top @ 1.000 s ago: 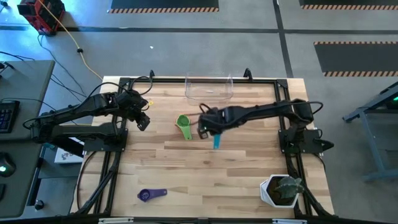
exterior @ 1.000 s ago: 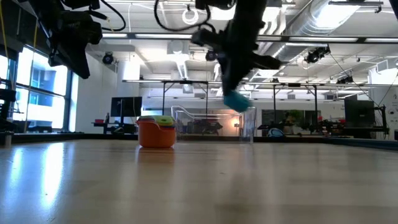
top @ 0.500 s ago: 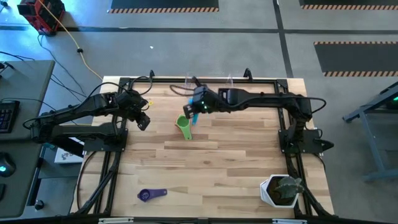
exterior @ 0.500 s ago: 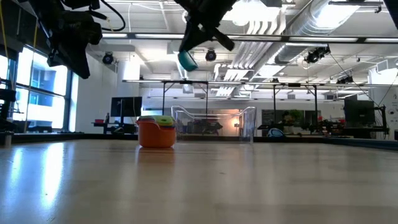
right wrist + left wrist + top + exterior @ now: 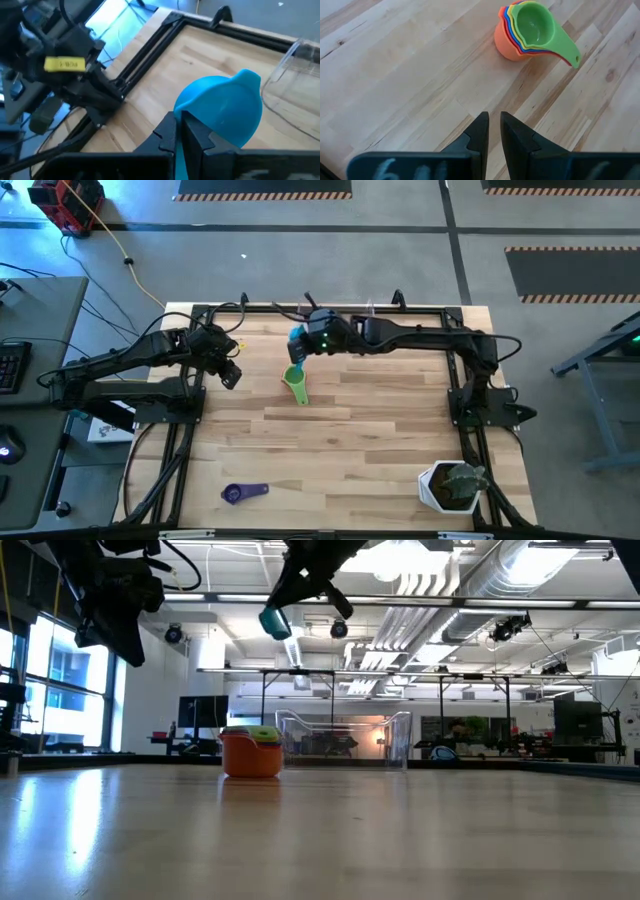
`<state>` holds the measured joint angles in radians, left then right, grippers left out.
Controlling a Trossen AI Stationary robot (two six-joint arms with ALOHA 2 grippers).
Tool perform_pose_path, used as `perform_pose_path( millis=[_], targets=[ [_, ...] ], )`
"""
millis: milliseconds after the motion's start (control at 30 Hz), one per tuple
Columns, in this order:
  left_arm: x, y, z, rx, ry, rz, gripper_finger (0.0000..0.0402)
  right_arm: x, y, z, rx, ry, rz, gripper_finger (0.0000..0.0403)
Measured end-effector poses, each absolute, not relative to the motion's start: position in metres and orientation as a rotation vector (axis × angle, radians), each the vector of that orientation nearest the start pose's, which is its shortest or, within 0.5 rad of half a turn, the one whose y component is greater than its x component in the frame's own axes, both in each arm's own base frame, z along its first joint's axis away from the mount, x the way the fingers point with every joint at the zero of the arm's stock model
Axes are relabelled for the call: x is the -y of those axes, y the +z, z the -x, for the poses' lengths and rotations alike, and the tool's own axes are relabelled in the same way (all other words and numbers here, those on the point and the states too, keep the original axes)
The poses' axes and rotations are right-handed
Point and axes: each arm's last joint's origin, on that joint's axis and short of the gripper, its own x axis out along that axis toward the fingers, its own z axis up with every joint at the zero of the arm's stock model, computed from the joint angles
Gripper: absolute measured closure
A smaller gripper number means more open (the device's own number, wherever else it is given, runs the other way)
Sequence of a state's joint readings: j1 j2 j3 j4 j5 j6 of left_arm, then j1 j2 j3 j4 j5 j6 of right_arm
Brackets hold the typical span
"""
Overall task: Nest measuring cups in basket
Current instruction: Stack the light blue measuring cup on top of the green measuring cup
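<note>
My right gripper [image 5: 303, 345] is raised over the far middle of the table, shut on the teal measuring cup [image 5: 225, 107], which shows high in the low view as well [image 5: 274, 622]. Just nearer than it, a nested stack of cups [image 5: 296, 383], orange at the bottom and green on top [image 5: 530, 27], rests on its base on the table. The purple cup [image 5: 243, 493] lies alone near the near edge. The clear basket [image 5: 345, 740] stands at the far edge, mostly under my right arm. My left gripper [image 5: 494, 125] hovers shut, left of the stack. My right gripper pinches the teal cup between its two fingers by the handle, next to the bowl; the fingers [image 5: 167, 130] hide the exact spot. The bowl juts out past the fingertips. The cup is lifted clear, high above the table.
A white plant pot [image 5: 452, 485] stands at the near right corner. Black frame rails [image 5: 180, 420] run along the table's left, right and far sides. Bare wood [image 5: 350, 450] spans the middle and near part of the table.
My right gripper, still shut on the teal cup, has risen and swung from right of the stack toward the table's left and far edge; it is now just beyond the stack. The cup has gone up with it, from just above the table to well clear.
</note>
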<state>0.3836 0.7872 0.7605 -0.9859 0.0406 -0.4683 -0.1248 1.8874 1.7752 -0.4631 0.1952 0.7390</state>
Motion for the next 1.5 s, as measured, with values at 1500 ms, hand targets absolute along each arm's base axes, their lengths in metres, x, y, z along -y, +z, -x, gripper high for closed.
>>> perform_pose_path(
  millis=[1500],
  targets=[
    [-0.048, 0.262, -0.123, -0.905, 0.550, 0.634, 0.0365, 0.056, 0.221, -0.472, -0.815, -0.310, -0.613, 0.0382]
  ],
)
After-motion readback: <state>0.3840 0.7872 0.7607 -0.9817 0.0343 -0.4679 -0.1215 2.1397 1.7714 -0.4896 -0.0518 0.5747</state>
